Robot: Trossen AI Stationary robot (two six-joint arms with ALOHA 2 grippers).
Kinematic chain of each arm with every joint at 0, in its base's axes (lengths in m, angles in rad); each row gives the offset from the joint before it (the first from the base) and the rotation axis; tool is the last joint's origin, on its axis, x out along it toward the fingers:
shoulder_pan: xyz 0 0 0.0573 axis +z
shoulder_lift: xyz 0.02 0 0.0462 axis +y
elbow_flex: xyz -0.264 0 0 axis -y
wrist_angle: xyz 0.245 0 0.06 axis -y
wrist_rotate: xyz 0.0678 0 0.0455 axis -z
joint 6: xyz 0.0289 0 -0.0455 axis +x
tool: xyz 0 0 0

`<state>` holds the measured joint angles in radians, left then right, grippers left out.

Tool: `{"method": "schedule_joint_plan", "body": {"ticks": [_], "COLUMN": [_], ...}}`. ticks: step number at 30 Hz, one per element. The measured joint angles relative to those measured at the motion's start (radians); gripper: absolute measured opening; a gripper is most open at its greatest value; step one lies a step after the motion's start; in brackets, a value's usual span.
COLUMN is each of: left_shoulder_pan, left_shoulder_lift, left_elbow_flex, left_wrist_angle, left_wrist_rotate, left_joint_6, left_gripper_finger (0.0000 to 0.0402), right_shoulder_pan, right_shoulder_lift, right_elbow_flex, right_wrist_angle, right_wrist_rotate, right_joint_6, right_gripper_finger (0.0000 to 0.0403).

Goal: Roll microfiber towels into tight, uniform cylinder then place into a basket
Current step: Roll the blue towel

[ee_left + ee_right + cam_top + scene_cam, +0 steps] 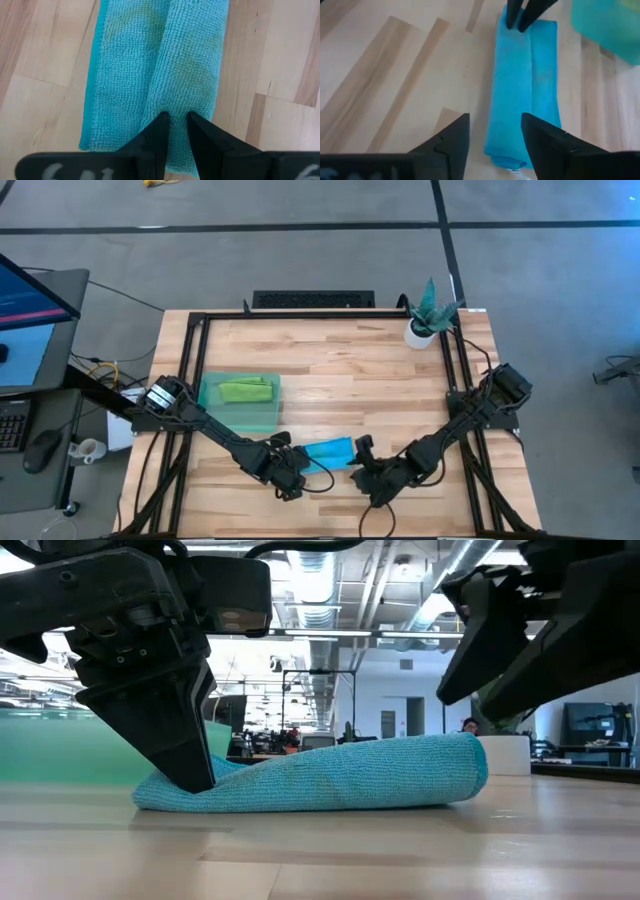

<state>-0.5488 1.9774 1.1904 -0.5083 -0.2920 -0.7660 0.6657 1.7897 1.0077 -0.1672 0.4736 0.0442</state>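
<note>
Left pincer (174, 131) is clenched on the blue towel's (165, 65) end while the right pincer (495, 137) hangs released near the other end, so I'd regrip low before carrying it to the basket (240, 412).

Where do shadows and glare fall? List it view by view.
Low view: bright ceiling lights sit behind, so the left hand pinching the blue towel reads as a dark silhouette, with a soft shadow under the towel. High view: even light on the table, no glare. Wrist views: even light.
</note>
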Motion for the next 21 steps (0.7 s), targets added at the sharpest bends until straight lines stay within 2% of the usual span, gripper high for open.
{"method": "schedule_joint_plan", "body": {"ticks": [6, 21], "left_shoulder_pan": [0.000, 0.000], "left_shoulder_lift": [0.000, 0.000], "left_elbow_flex": [0.000, 0.000], "left_wrist_angle": [0.000, 0.000], "left_wrist_rotate": [0.000, 0.000], "left_joint_6": [0.002, 0.009], "left_gripper_finger": [0.0070, 0.0070], "right_shoulder_pan": [-0.022, -0.038], "right_shoulder_lift": [0.000, 0.000], "right_elbow_flex": [0.000, 0.000], "right_wrist_angle": [-0.025, -0.031], "right_wrist_rotate": [-0.004, -0.063], "right_joint_6": [-0.001, 0.023], "right_gripper_finger": [0.0217, 0.0214]}}
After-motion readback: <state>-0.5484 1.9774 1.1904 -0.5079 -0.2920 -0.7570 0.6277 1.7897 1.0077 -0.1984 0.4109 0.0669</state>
